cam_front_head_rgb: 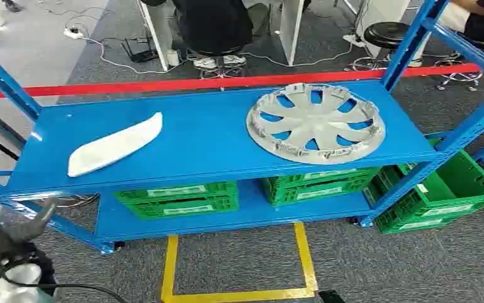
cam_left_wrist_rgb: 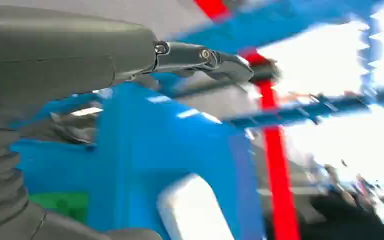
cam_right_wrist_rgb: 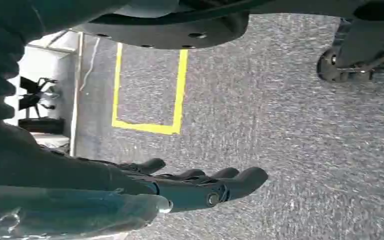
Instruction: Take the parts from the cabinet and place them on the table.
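Note:
A long white curved part point(cam_front_head_rgb: 114, 144) lies on the left of the blue cabinet shelf point(cam_front_head_rgb: 201, 136). A silver wheel cover point(cam_front_head_rgb: 315, 122) lies flat on the right of the same shelf. My left hand point(cam_front_head_rgb: 13, 228) hangs low at the front left, below the shelf's corner, with its fingers apart and nothing in it. In the left wrist view that hand point(cam_left_wrist_rgb: 129, 60) reaches out with straight fingers point(cam_left_wrist_rgb: 220, 62), and the white part point(cam_left_wrist_rgb: 195, 212) lies apart from them on the blue shelf. My right hand point(cam_right_wrist_rgb: 200, 185) hangs over the grey carpet, fingers stretched out and empty.
Green crates point(cam_front_head_rgb: 179, 199) point(cam_front_head_rgb: 318, 183) stand on the lower shelf, and another point(cam_front_head_rgb: 444, 196) sits on the floor at right. Blue uprights point(cam_front_head_rgb: 409, 44) frame the cabinet. Yellow tape point(cam_front_head_rgb: 236, 293) marks the floor in front. A red strip point(cam_front_head_rgb: 182, 84) and a seated person point(cam_front_head_rgb: 214, 28) lie behind.

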`<state>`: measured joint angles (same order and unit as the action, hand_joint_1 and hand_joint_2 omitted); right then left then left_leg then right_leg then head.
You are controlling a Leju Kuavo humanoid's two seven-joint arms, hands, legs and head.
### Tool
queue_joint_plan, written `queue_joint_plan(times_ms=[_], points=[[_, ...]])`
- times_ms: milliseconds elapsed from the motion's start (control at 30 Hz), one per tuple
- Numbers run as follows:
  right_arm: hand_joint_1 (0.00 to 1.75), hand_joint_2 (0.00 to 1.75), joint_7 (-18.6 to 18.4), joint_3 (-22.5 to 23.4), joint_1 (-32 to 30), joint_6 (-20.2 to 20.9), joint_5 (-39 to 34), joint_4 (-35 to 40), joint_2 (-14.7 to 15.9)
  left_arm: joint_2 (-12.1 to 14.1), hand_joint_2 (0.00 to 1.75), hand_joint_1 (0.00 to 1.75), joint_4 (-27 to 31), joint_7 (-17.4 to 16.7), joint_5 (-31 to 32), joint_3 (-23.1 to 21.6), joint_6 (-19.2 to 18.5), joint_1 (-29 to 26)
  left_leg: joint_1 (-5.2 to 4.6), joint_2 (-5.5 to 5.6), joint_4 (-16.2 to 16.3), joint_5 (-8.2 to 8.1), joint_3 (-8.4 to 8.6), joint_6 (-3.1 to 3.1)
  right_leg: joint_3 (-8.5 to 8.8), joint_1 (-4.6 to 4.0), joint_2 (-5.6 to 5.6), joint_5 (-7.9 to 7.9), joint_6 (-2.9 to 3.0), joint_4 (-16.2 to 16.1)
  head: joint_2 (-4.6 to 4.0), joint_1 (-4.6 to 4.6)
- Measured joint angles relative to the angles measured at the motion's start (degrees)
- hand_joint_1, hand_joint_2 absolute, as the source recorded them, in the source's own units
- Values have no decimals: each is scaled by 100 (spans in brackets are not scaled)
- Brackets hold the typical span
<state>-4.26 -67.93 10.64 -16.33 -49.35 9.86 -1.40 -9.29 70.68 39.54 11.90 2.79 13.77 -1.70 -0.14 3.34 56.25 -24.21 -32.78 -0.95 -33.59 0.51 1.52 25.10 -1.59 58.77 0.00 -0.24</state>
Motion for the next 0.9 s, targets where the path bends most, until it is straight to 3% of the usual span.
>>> queue_joint_plan(times_ms=[267, 433, 600, 900], points=[[0, 175, -309, -142, 121, 298, -20, -26, 31, 363, 175, 0, 285, -46, 718, -1489, -4, 360, 0, -1, 7, 4, -6, 6, 0, 0, 0, -6, -3, 0, -2, 2], [0, 175, -461, -241, 198, 431, -7, -48, 35, 621, 175, 0, 243, -312, 1105, -2272, -166, 755, 0, -2, 7, 11, -11, 14, -3, 0, 0, -10, -3, 0, 0, 2], [0, 175, -560, -323, 259, 514, 0, -55, 37, 772, 175, 0, -117, -782, 1399, -2762, -341, 1253, 0, -2, 8, 17, -18, 14, -9, 0, 0, -16, -1, 0, -2, 2], [0, 175, -632, -378, 323, 560, -42, -57, 44, 855, 175, 0, -1033, -1957, 2149, -3149, -306, 2155, 0, -2, 9, 28, -28, 12, -18, 0, 0, -25, -5, 0, 0, 4]])
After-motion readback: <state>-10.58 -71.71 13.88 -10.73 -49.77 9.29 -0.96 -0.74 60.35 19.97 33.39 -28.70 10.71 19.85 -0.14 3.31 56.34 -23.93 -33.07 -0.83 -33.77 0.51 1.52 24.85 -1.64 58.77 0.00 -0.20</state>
